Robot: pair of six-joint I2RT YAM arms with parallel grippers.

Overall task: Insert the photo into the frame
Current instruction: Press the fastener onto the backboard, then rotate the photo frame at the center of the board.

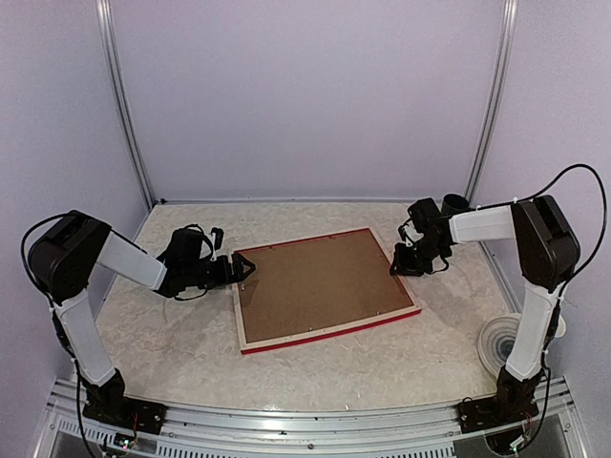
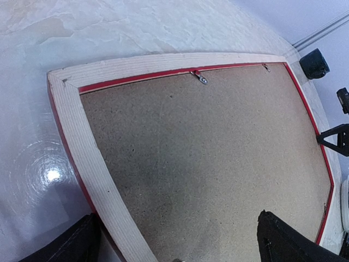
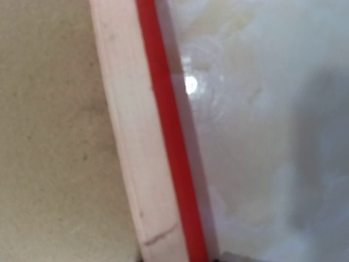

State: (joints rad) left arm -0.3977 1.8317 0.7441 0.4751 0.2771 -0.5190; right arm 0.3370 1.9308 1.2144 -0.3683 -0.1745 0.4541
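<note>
The red frame (image 1: 329,332) lies face down in the middle of the table, its pale back rails (image 2: 82,147) up. A brown hardboard backing panel (image 1: 320,281) fills it, with small metal tabs (image 2: 202,79) along the far rail. The photo is hidden. My left gripper (image 1: 246,269) is open at the frame's left edge; one finger (image 2: 71,245) is outside the rail and the other (image 2: 289,240) is over the panel. My right gripper (image 1: 406,265) hovers at the frame's right rail (image 3: 163,136) about midway along its length. Its fingertips do not show clearly.
A black cup-like object (image 1: 455,202) stands at the back right by the wall. A pale round disc (image 1: 501,345) lies near the right arm's base. Enclosure walls and metal posts ring the marbled tabletop (image 1: 172,334).
</note>
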